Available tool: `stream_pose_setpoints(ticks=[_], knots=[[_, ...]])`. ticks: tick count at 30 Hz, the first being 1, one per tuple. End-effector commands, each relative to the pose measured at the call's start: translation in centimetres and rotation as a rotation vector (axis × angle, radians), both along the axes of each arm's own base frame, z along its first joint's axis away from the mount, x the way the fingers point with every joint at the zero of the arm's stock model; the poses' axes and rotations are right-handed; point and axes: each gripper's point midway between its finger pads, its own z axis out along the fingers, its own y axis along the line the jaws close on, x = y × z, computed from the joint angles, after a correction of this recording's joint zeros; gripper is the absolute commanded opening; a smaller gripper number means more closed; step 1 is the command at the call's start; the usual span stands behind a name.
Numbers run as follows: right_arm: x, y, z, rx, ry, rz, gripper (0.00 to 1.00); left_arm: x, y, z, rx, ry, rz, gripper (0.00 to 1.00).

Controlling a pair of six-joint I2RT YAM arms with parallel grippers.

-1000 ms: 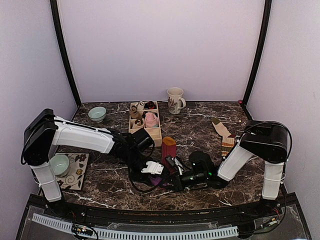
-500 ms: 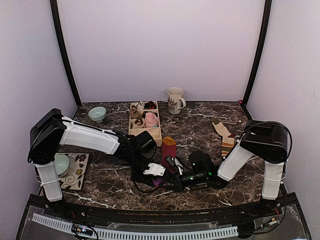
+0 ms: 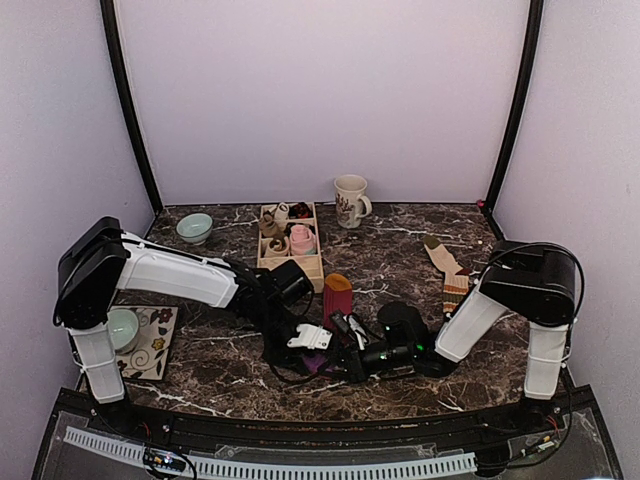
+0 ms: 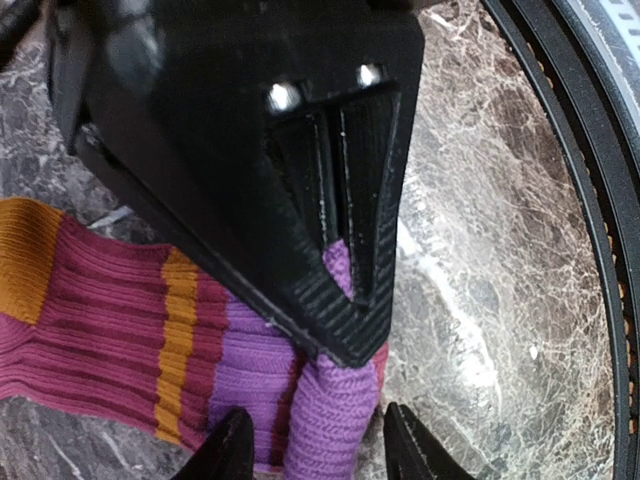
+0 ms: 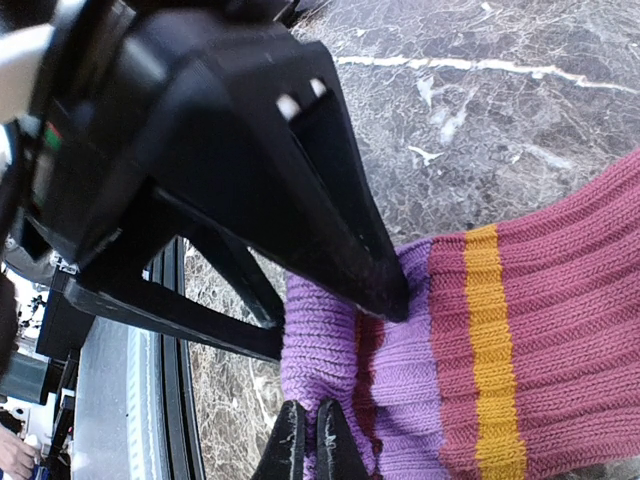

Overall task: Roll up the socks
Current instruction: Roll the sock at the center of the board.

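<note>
Just in front of the box, my right gripper clamps the striped sock by its purple end; my left gripper straddles it, spread. Mug right of box, bowl left; marble table, lilac walls.

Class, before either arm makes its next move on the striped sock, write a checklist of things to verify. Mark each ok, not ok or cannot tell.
1. The right gripper is shut on the striped sock, at its purple toe: ok.
2. The left gripper is open, with a finger on either side of that toe: ok.
3. The two grippers are clear of each other: cannot tell; they nearly meet.
4. The sock is rolled: not ok; its striped length lies flat.
5. The other socks lie apart from the work: ok.
</note>
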Motion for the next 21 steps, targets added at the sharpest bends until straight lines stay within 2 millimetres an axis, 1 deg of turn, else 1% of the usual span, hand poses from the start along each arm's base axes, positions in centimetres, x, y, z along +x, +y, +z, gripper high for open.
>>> stream_pose_setpoints(ticks=[1, 8, 13, 17, 21], knots=[[-4.6, -9.1, -11.3, -0.474, 0.278, -0.045, 0.00, -0.6, 0.0, 2.2, -0.036, 0.006, -0.002, 0.48], [-4.7, -9.1, -11.3, -0.473, 0.282, -0.046, 0.00, -1.1, 0.1, 2.7, -0.042, 0.030, -0.010, 0.46], [-4.8, -9.0, -11.4, -0.472, 0.284, -0.043, 0.00, -1.0, 0.3, 1.6, -0.016, 0.023, -0.020, 0.39], [-4.8, -9.1, -11.4, -0.470, 0.286, -0.046, 0.00, -0.6, -0.3, 1.5, -0.026, 0.022, -0.016, 0.36], [-4.7, -9.1, -11.3, -0.469, 0.286, -0.049, 0.00, -0.8, -0.9, 1.5, -0.038, 0.035, -0.028, 0.28]])
